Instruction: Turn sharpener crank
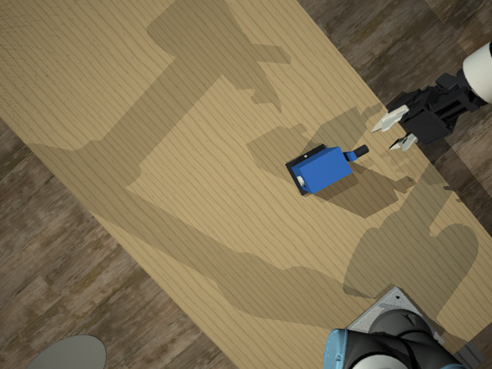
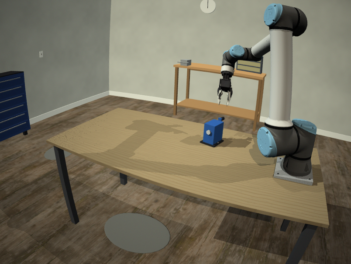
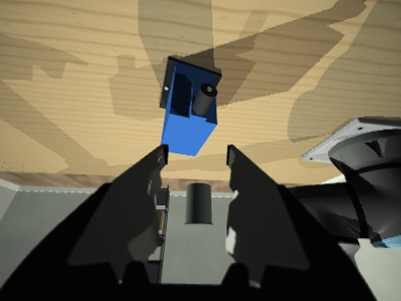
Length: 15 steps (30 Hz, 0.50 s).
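Note:
The blue box-shaped sharpener [image 1: 322, 169] [image 2: 212, 133] [image 3: 187, 130] stands on a black base plate near the middle of the wooden table [image 1: 112, 75] [image 2: 141, 159]. Its black crank handle [image 1: 360, 151] [image 2: 222, 118] [image 3: 203, 98] sticks out from the upper part of the side that faces the far table edge. My gripper [image 1: 382, 138] [image 2: 223, 103] [image 3: 198, 146] hangs in the air above and beyond the crank side, well clear of it. Its fingers point down toward the sharpener, stand a moderate gap apart, and hold nothing.
The arm's base [image 1: 388, 299] [image 2: 292, 176] is bolted to the table to the right of the sharpener. A wooden shelf unit [image 2: 198, 66] stands behind the table by the wall. A blue drawer cabinet [image 2: 11, 105] stands far left.

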{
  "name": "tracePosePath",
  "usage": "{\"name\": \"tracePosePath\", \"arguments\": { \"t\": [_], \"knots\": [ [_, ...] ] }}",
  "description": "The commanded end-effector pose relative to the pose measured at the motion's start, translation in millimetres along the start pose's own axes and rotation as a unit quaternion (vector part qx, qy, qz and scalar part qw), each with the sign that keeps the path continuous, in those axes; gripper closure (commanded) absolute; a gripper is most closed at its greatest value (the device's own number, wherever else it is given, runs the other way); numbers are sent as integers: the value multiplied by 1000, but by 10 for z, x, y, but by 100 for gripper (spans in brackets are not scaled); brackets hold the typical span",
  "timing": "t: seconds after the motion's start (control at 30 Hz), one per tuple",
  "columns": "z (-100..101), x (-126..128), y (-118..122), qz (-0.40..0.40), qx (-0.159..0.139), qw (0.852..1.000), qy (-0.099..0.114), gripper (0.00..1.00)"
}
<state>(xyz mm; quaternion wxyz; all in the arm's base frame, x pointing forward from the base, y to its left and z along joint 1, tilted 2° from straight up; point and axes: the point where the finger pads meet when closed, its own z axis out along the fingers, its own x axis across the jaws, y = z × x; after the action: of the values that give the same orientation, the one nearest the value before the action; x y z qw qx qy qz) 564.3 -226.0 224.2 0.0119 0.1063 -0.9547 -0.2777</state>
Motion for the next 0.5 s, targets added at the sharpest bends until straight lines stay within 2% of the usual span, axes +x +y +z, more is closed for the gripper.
{"name": "tracePosePath", "arguments": {
  "t": [0.0,0.07,0.1,0.23,0.47],
  "knots": [
    [50,125,-164,68,12,997,-43,68],
    [66,160,-206,92,14,994,-58,68],
    [66,160,-206,92,14,994,-58,68],
    [106,257,-313,144,17,985,-91,68],
    [159,248,-316,144,17,985,-91,68]
  ]
}}
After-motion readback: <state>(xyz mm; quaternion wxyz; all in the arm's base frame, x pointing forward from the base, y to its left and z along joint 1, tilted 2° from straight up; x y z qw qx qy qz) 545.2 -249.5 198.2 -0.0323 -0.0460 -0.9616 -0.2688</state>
